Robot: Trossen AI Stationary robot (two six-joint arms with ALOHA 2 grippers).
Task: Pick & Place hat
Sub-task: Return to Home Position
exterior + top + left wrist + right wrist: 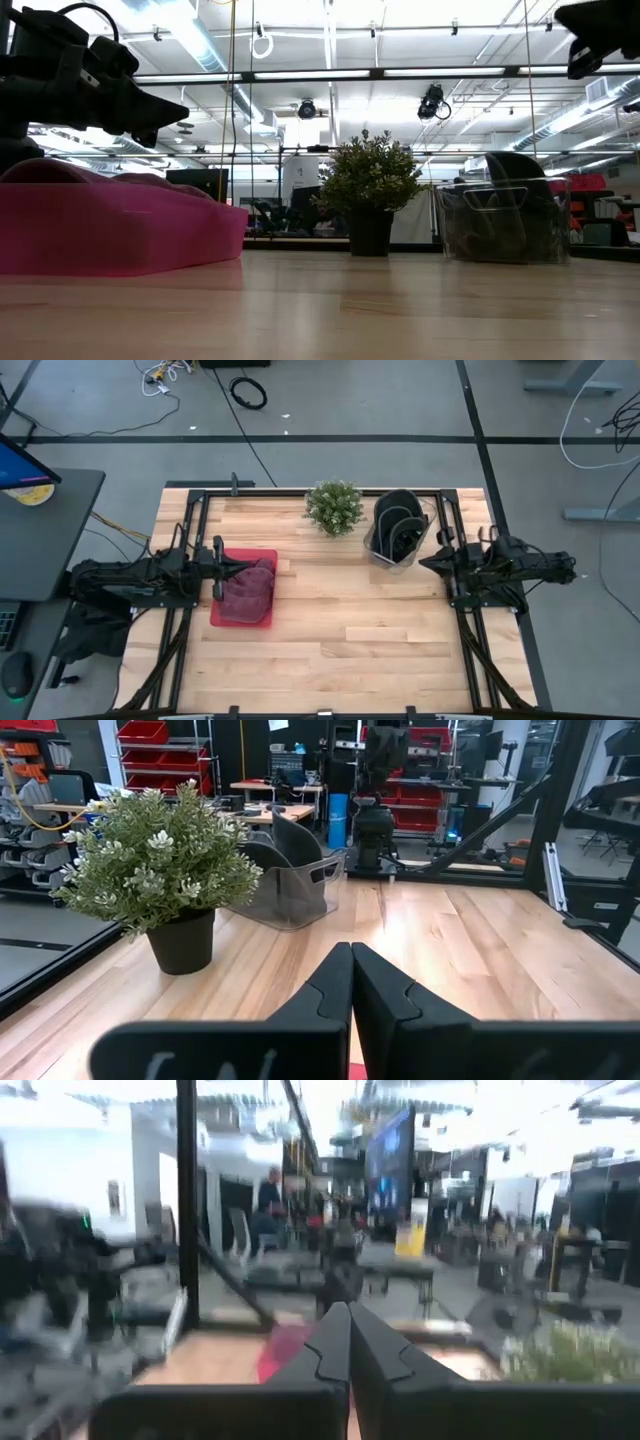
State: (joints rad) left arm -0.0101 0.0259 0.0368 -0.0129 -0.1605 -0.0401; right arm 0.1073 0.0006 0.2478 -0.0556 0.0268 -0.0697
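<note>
— Where do the caps sit, reckoned from the plant?

— The potted plant stands at the far middle of the bench. Just beside it, on the right arm's side, is the transparent bin, with black caps standing on edge inside. The red bin lies farther from the plant, on the left arm's side and nearer the front edge. Red caps are heaped in it above the rim; how many, I cannot tell.

— And the claws?

— The left claw hangs over the edge of the red bin that faces away from the plant, raised above the heap. Its two fingers are pressed flat together with nothing between them. The right claw hovers at the corner of the transparent bin away from the plant, also high off the bench. Its fingers meet too, and it holds nothing.
</note>
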